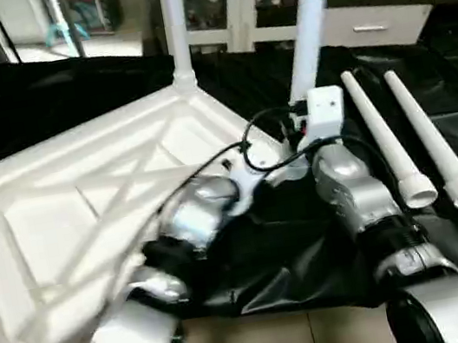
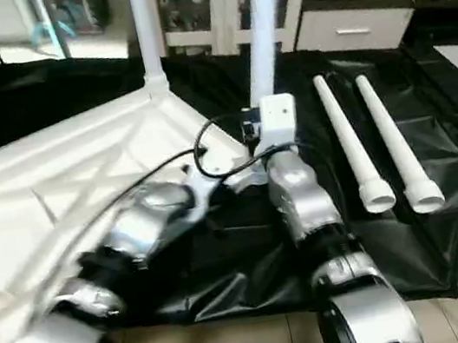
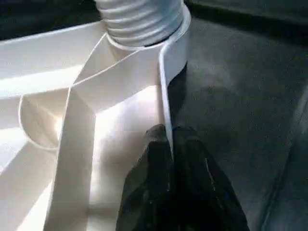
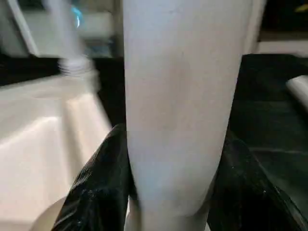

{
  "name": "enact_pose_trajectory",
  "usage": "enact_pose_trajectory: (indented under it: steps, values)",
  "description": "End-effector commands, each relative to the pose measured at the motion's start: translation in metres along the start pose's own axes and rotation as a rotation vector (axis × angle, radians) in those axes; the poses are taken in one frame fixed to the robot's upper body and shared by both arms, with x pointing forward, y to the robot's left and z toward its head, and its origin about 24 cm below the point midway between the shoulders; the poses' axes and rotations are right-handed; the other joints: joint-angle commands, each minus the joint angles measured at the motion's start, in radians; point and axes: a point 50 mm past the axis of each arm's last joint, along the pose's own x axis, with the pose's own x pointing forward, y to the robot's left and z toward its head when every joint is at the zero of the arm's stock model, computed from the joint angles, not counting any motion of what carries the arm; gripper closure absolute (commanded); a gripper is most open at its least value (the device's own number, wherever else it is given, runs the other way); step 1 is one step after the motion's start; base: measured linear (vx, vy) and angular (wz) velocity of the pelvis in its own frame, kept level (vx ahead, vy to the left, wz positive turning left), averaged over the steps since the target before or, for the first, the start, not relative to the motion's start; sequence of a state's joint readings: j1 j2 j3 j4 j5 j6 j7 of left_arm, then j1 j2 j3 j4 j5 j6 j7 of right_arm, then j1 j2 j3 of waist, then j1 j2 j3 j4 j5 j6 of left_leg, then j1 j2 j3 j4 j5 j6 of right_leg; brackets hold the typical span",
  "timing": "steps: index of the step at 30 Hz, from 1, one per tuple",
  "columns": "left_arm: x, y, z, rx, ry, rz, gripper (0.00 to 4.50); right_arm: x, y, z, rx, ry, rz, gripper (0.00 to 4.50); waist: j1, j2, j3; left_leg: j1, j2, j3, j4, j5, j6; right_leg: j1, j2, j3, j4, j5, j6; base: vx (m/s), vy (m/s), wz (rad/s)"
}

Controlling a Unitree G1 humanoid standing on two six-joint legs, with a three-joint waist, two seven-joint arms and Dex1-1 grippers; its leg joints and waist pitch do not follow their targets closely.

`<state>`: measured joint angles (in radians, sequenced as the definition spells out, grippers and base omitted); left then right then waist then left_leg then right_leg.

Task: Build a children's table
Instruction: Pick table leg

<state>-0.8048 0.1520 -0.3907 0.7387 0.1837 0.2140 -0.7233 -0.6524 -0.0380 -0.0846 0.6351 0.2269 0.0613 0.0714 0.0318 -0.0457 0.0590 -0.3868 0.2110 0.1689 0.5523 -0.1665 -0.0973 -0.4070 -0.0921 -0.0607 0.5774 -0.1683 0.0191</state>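
The children's tabletop (image 1: 69,216) lies underside-up on the black-draped counter (image 1: 452,240), a white plastic square with a raised rim and crossing ribs; its far corner socket holds one upright leg (image 1: 174,22), threaded at the base. The left hand (image 3: 171,149) pinches the tabletop's thin rim near the neighbouring corner, while the right hand (image 4: 168,192) grips a second smooth, round upright leg (image 1: 309,17) at that same corner. Beyond that corner, two more tapered white legs (image 1: 382,141) lie side by side on the counter, four in all.

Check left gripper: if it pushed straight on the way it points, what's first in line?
Probably the leg threaded into the corner socket: left gripper pinches the tabletop rim, which runs straight to it. Depth unclear.
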Motion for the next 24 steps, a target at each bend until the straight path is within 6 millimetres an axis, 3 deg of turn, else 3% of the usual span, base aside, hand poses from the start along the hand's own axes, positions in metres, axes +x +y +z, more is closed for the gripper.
enact_pose_trajectory:
  steps: [1,3,7,10,17,19,21,23,24]
  values:
    - [-0.007,-0.002,0.012,0.132,-0.103,-0.065,4.5,-0.007,-0.009,-0.01,0.062,0.056,0.037,2.66,0.004,0.006,-0.063,0.01,0.013,0.007,-0.062,-0.177,0.034,0.048,-0.039,0.032,-0.05,-0.069,-0.189,0.0,0.0,0.0]
    - [-0.012,-0.003,0.002,0.145,-0.09,-0.106,4.5,-0.01,-0.009,0.003,0.097,0.019,0.113,2.66,0.007,0.011,-0.065,0.015,0.013,0.011,-0.056,-0.1,0.066,0.055,-0.035,0.034,-0.036,0.062,-0.23,0.0,0.0,0.0]
    - [-0.022,0.0,-0.018,0.163,-0.035,-0.141,4.5,-0.02,-0.009,0.031,0.128,-0.038,0.289,2.66,0.011,0.013,-0.069,0.022,0.012,0.016,-0.048,-0.043,0.102,0.058,-0.032,0.035,-0.024,0.152,-0.271,0.0,0.0,0.0]
    - [-0.026,0.002,-0.023,0.176,-0.03,-0.152,4.5,-0.027,-0.011,0.041,0.096,-0.047,0.381,2.66,0.015,0.012,-0.066,0.024,0.013,0.019,-0.048,-0.065,0.11,0.056,-0.032,0.037,-0.027,0.114,-0.274,0.0,0.0,0.0]
    - [-0.032,0.004,-0.028,0.19,-0.036,-0.164,4.5,-0.042,-0.018,0.065,0.036,-0.045,0.552,2.66,0.03,0.005,-0.066,0.026,0.014,0.023,-0.045,-0.093,0.088,0.053,-0.036,0.044,-0.027,0.035,-0.259,0.0,0.0,0.0]
    - [-0.034,0.005,-0.027,0.205,-0.049,-0.155,4.5,-0.049,-0.022,0.073,0.069,-0.041,0.626,2.66,0.032,-0.004,-0.068,0.023,0.014,0.024,-0.042,-0.092,0.093,0.054,-0.036,0.046,-0.025,0.022,-0.256,0.0,0.0,0.0]
    - [-0.036,0.008,-0.024,0.204,-0.073,-0.133,4.5,-0.055,-0.025,0.08,0.11,-0.045,0.676,2.66,0.035,-0.002,-0.067,0.023,0.014,0.025,-0.039,-0.096,0.099,0.052,-0.036,0.047,-0.024,0.014,-0.256,0.0,0.0,0.0]
    - [-0.037,0.01,-0.023,0.198,-0.085,-0.123,4.5,-0.056,-0.026,0.083,0.126,-0.049,0.687,2.66,0.037,-0.007,-0.068,0.023,0.014,0.026,-0.037,-0.098,0.102,0.05,-0.036,0.048,-0.023,0.003,-0.255,0.0,0.0,0.0]
    - [-0.041,0.013,-0.019,0.177,-0.121,-0.137,4.04,-0.058,-0.029,0.088,0.164,-0.059,0.707,2.66,0.038,-0.007,-0.067,0.023,0.014,0.026,-0.037,-0.101,0.101,0.048,-0.036,0.048,-0.024,-0.015,-0.255,0.0,0.0,0.0]
